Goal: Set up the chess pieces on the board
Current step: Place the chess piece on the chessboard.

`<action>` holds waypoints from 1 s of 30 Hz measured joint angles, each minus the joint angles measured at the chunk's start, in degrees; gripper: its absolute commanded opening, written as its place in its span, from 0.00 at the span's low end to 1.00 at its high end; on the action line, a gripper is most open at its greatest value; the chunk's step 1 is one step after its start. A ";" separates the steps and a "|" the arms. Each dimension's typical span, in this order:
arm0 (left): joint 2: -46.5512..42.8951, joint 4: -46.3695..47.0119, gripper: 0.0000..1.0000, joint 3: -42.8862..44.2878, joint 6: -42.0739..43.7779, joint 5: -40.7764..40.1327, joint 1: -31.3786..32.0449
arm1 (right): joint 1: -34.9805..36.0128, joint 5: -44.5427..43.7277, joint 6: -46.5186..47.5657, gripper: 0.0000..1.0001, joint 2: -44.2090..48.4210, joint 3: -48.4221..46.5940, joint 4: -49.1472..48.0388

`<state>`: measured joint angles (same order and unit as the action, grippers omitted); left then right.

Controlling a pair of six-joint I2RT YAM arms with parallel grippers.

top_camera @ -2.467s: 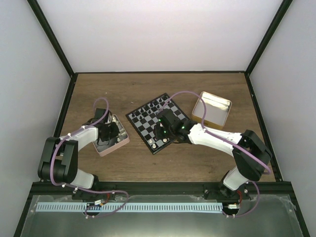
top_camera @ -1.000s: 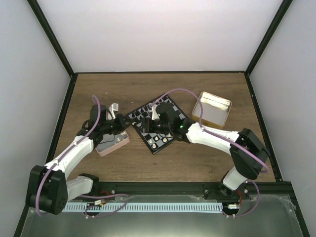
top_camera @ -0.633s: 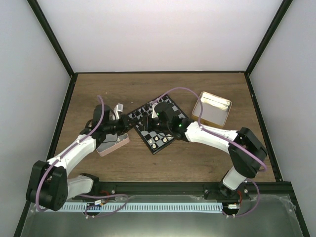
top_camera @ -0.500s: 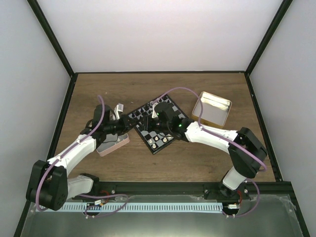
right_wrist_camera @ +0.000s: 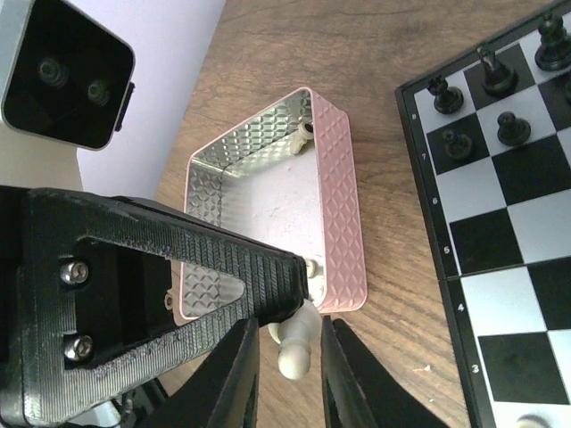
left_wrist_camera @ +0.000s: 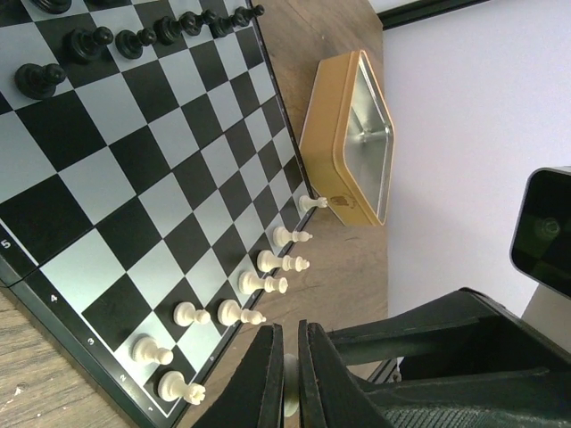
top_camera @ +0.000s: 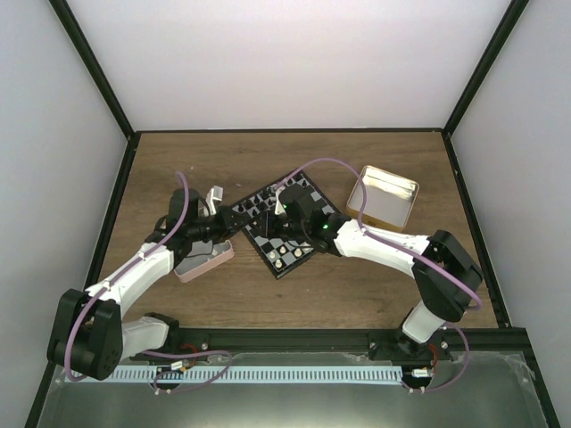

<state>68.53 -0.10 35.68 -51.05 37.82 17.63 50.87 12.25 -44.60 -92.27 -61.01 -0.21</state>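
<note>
- left pincer (left_wrist_camera: 286, 339): clenched on a white piece (right_wrist_camera: 294, 348), holding it in the air just off the board's left corner, above the table (top_camera: 223, 160)
- pink tin (right_wrist_camera: 337, 205): open, sitting on the table just beside the board's left side, and there's a loose cream piece (right_wrist_camera: 303, 134) in its far corner
- right pincer (right_wrist_camera: 287, 332): reaching in from the other side, its fingers sit either side of that same white piece, really close. Honestly can't tell if they're touching it or have any grip on it
- board (left_wrist_camera: 152, 160): mid-table, turned diagonally
- black pieces (left_wrist_camera: 89, 43): lined up in the rows along one side of the board
- white chess pieces (left_wrist_camera: 261, 284): a handful standing on the squares by the opposite edge, most in one line, with a couple one row in
- gold tin (left_wrist_camera: 330, 134): open, on the table near the board's right side, not touching it
</note>
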 measured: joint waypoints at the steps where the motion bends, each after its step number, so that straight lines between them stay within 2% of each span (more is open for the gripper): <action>1: 0.02 0.11 0.04 0.00 -0.04 0.02 0.00 | 0.00 0.11 0.07 0.16 0.00 0.00 0.02; 7: 0.52 0.98 0.04 -0.02 -1.44 0.48 0.00 | -0.07 -0.07 0.17 0.04 0.00 0.00 0.09; 8: 0.55 1.01 0.07 -0.02 -1.55 0.48 0.00 | -0.07 -0.15 0.22 0.02 0.00 0.00 0.13; 10: 0.55 1.01 0.20 -0.02 -1.79 0.42 0.00 | -0.04 -0.39 0.20 0.01 0.00 0.00 0.15; 14: 0.55 0.44 0.34 -0.02 -1.60 -1.03 -0.04 | -0.04 -1.11 0.74 0.01 0.00 0.00 0.63; 18: 0.50 -5.46 0.36 1.03 1.05 -7.30 0.11 | -0.04 -3.93 3.26 0.01 0.11 0.00 3.74; 24: 0.48 -15.17 0.41 5.38 5.35 -18.40 0.02 | -0.94 -9.99 9.73 0.01 0.20 -0.04 14.14; 30: 0.35 -17.70 0.38 6.75 6.88 -22.53 0.02 | -1.73 -14.27 14.93 0.01 -2.08 -2.49 23.50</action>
<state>68.88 -17.80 42.44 -44.16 15.29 17.65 49.15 -2.02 -29.67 -94.35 -63.51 23.29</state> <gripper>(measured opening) 0.403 0.063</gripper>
